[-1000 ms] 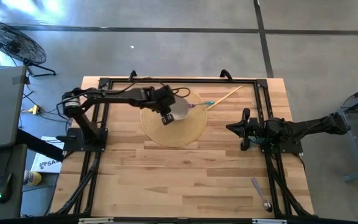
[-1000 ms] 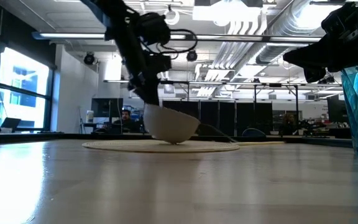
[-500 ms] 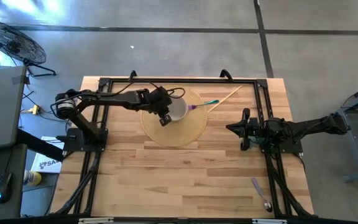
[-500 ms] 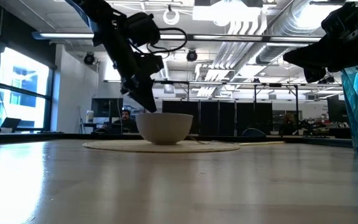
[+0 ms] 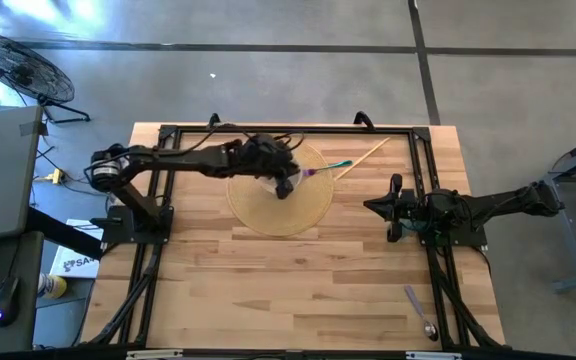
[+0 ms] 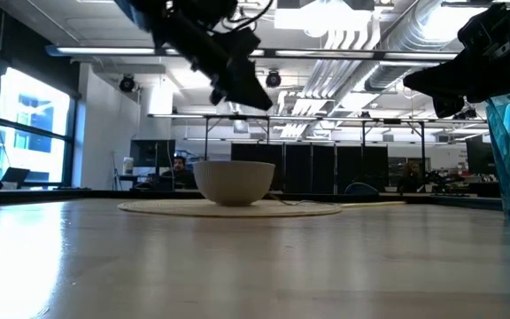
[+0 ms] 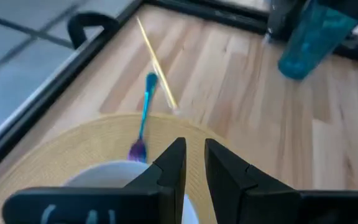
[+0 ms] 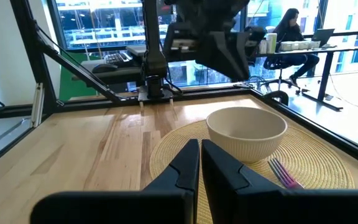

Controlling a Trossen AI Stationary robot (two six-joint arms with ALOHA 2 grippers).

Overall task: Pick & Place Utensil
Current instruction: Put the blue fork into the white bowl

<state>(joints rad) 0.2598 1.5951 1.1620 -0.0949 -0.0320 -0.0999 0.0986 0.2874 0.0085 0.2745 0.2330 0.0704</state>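
the bowl [image 6: 234, 182] is sitting upright on the round mat [image 5: 308, 210]. the left gripper [image 6: 253, 96] is hanging above it, fingers slightly apart, probably empty. the fork [image 7: 143, 118] is waiting beside it, not yet picked. the right gripper [image 8: 199, 163] is resting, fingers together.

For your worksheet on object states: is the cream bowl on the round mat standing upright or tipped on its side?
Upright. The bowl sits level on the mat, rim up and opening skyward in the right wrist view. The left gripper hovers above it without touching.

1 bowl [image 6: 234, 182], 1 mat [image 5: 313, 208], 1 fork [image 7: 143, 116], 1 chopstick [image 7: 156, 61], 1 spoon [image 5: 420, 314], 1 cup [image 7: 312, 38].
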